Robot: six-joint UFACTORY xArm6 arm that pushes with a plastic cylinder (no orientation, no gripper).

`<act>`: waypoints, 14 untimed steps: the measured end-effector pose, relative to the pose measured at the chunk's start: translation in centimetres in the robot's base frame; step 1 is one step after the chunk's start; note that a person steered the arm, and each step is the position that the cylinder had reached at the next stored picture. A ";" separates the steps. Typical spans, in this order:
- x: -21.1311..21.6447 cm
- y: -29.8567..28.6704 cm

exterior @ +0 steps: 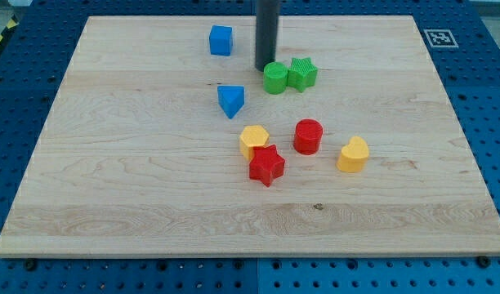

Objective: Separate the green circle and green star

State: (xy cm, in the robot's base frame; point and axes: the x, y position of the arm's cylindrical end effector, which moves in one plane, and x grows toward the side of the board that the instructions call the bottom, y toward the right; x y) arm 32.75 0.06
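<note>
The green circle (275, 78) and the green star (302, 73) sit side by side, touching, near the view's top centre of the wooden board (111, 163). The circle is on the left, the star on the right. My tip (266, 69) is at the end of the dark rod that comes down from the view's top. It stands just up and left of the green circle, very close to its edge or touching it.
A blue cube (221, 40) lies up left of the rod. A blue triangular block (231, 100) lies below left of the circle. Lower down are a yellow hexagon-like block (253, 140), a red star (266, 165), a red cylinder (308, 136) and a yellow heart-like block (354, 154).
</note>
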 end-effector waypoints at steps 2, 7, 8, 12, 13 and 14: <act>1.9 -2.5; 2.3 1.8; 2.3 2.5; -2.1 6.9; -2.1 7.6; -0.5 10.1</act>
State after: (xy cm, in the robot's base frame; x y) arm 32.25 10.12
